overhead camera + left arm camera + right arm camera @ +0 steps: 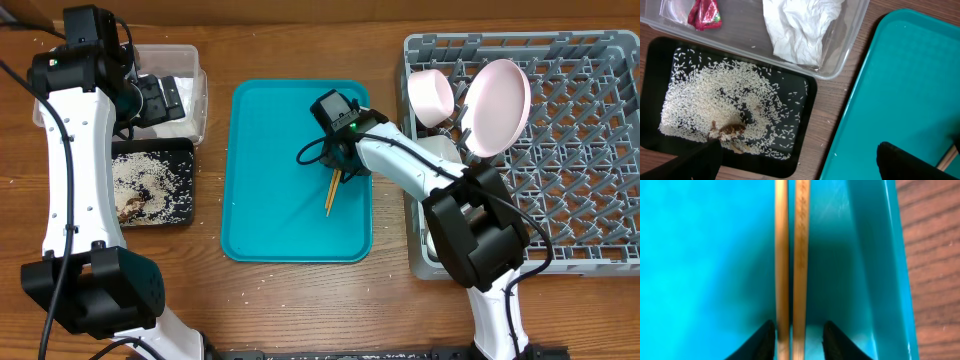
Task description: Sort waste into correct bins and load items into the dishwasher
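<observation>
Two wooden chopsticks (792, 255) lie side by side on the teal tray (270, 210), also seen in the overhead view (329, 193). My right gripper (799, 341) is open and straddles them; the left finger is near one stick and the right finger stands apart. In the overhead view it is over the tray's right side. My left gripper (797, 170) is open wide and empty, above the black tray's corner and the teal tray's edge. The red wrapper (704, 14) and white napkin (800, 30) lie in the clear tub (842, 55). Rice (715, 100) and brown scraps (730, 130) lie in the black tray (807, 125).
The grey dish rack (570, 150) stands at the right and holds a pink bowl (432, 95) and a pale pink plate (497, 105) on edge at its left side. Loose grains dot the wooden table near the black tray (185, 150).
</observation>
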`<act>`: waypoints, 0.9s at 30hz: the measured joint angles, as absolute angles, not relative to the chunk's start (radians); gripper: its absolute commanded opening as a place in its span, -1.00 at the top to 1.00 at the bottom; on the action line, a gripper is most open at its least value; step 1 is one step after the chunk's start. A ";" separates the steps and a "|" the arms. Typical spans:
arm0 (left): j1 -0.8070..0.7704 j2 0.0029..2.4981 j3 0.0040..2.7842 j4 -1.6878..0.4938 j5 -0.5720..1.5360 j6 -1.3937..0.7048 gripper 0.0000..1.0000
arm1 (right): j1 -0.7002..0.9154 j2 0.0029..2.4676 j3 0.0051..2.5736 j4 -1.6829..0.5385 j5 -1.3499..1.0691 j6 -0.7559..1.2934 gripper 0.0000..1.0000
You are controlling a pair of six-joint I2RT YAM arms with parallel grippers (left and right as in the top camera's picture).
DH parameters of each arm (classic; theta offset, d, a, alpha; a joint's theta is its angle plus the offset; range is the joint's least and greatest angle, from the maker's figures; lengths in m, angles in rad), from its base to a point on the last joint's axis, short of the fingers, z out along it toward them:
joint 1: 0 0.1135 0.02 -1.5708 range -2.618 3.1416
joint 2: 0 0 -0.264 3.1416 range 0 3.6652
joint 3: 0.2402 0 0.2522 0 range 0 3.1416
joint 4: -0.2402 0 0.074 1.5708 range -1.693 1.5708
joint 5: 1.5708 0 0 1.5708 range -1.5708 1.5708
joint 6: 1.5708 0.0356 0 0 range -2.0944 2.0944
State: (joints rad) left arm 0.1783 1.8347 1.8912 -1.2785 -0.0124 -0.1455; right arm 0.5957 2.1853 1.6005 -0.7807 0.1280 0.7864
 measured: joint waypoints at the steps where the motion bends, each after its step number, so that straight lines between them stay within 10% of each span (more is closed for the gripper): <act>1: 0.178 1.835 1.891 -1.279 -0.012 -0.146 -1.00 | 0.599 2.185 1.602 -0.789 0.127 0.789 0.35; 12: 0.178 1.835 1.891 -1.279 -0.012 -0.146 -1.00 | 0.638 2.185 1.612 -0.896 0.116 0.826 0.90; 27: 0.178 1.835 1.891 -1.279 -0.013 -0.146 -1.00 | 0.609 2.183 1.679 -1.048 0.084 0.772 0.92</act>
